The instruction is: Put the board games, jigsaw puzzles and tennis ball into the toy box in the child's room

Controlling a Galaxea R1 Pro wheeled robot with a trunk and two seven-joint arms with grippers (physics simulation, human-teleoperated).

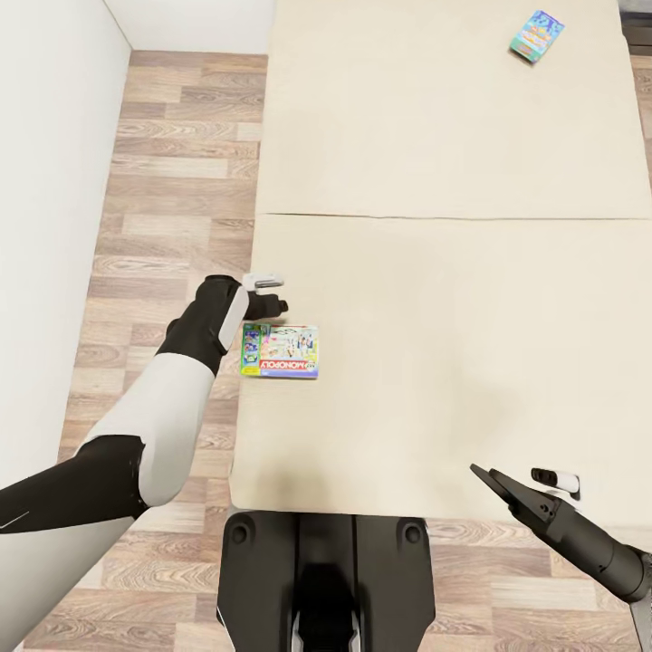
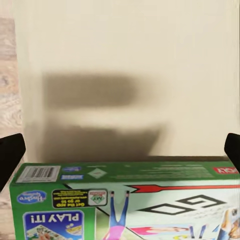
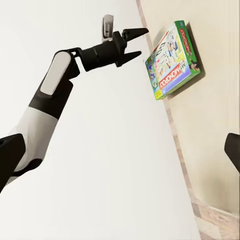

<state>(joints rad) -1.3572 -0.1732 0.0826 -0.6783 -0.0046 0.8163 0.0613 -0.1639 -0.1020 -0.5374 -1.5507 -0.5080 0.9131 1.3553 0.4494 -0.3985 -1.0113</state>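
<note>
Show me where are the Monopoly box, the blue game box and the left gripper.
Monopoly box (image 1: 280, 351): head view, middle of its printed lid.
Blue game box (image 1: 537, 36): head view, middle of its top.
Left gripper (image 3: 134, 44): right wrist view, between its open fingers.

Wall: I see a plain white wall (image 1: 50, 181) down the left of the head view, meeting a second white wall at the upper left.
Floor: wood planks (image 1: 177, 172) in pale brown and grey run left of centre and along the bottom edge.
Bed: I look down on a beige two-part mattress (image 1: 453, 118), its seam crossing above mid-frame.
Light: soft and even; faint shadows on the mattress.
</note>
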